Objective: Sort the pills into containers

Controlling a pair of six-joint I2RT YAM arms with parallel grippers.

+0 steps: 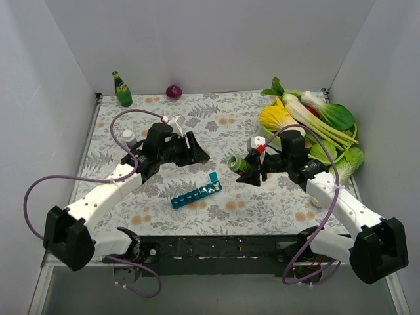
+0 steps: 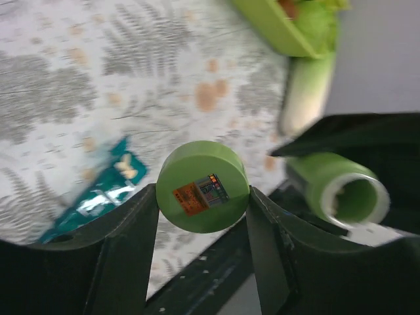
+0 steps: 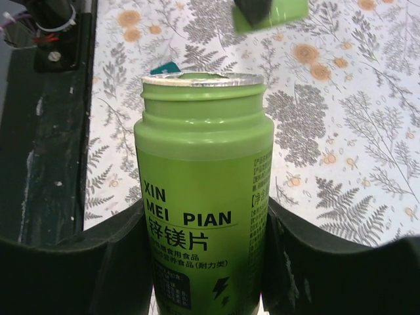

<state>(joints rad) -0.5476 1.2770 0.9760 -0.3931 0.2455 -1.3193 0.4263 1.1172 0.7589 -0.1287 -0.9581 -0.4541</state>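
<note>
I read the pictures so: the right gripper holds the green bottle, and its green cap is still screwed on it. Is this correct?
Not quite. The right gripper does hold the green bottle, but its green cap is off. The right wrist view shows the bottle's open mouth, and the left wrist view shows the cap between the fingers of the left gripper.

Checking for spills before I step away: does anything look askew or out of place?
The green bottle, shut in the right gripper, is tipped sideways with its mouth open; the left gripper holds its cap. One lid of the pill organizer stands open. Nothing looks spilled.
</note>
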